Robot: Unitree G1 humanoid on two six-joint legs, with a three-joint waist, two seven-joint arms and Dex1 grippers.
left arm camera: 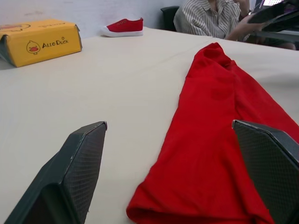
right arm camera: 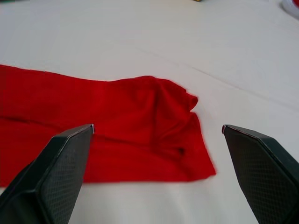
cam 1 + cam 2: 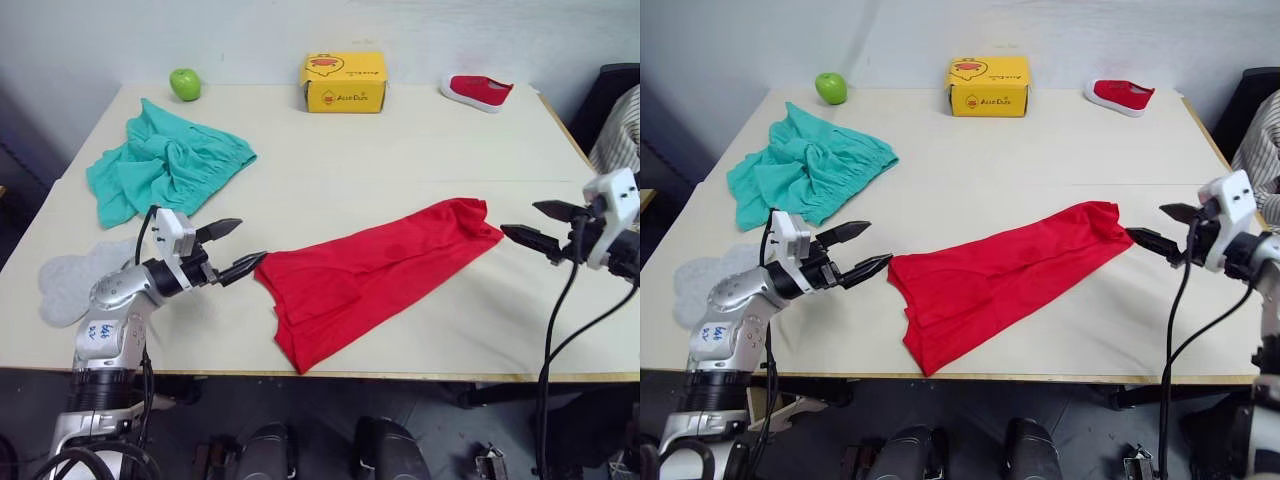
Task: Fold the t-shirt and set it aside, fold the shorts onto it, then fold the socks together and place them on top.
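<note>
The pale bench point(image 3: 400, 170) carries everything. The t-shirt point(image 3: 375, 275) lies on it as a long red band running diagonally across the near middle, folded lengthwise. The shorts point(image 3: 165, 165) sit crumpled at the far left, well apart from the shirt. The socks point(image 3: 70, 280) lie flat at the near left edge, beside the left arm. The left gripper point(image 3: 235, 250) hovers just at the shirt's near-left end, its 2 fingers spread wide. The right gripper point(image 3: 535, 225) sits just off the shirt's far-right end, fingers spread wide too. Along the back edge: a yellow box point(image 3: 344, 82), a small red shoe point(image 3: 478, 91) and a green apple point(image 3: 185, 84).
</note>
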